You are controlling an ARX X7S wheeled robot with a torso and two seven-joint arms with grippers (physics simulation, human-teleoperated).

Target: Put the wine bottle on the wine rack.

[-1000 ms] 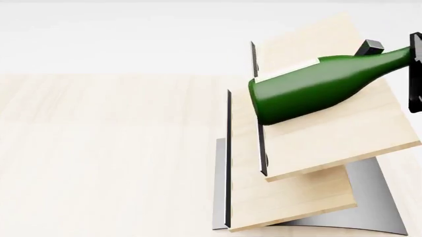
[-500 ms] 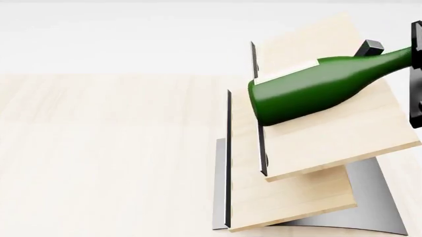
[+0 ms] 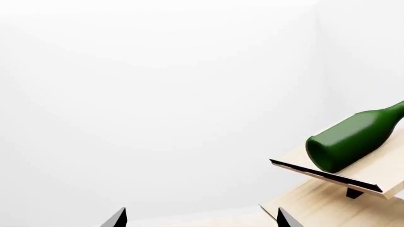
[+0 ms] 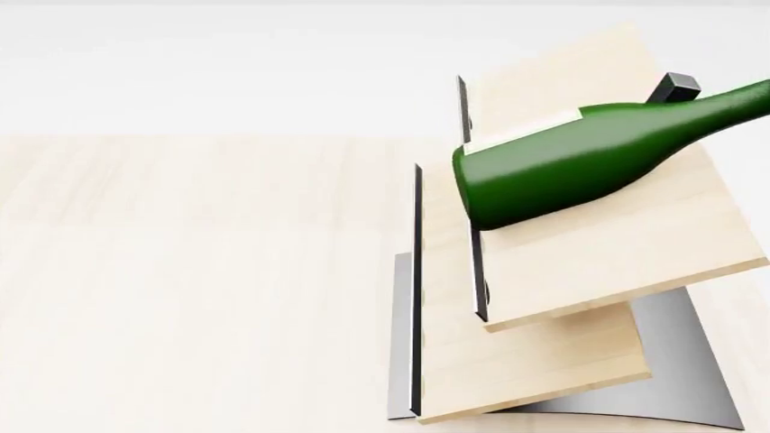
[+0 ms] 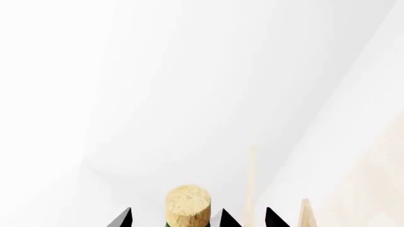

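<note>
On upper board of wine rack [image 4: 601, 253] wine bottle [image 4: 578, 167] lies tilted, base by black edge strip [image 4: 478, 262]; right gripper [image 5: 198, 218] spread wide, cork [image 5: 187, 204] between tips, ungripped; left gripper [image 3: 200, 218] open, empty; retreat straight back along neck, no sideways nudge.

Wine bottle [image 4: 565, 167] neck cut off at head view's right edge; no gripper shows there.

From my head camera I see no arm and no gripper. On the left wrist camera, my left gripper [image 3: 200, 218] shows only two dark fingertips, spread apart. My right gripper [image 5: 197, 217] also shows only spread dark tips.
</note>
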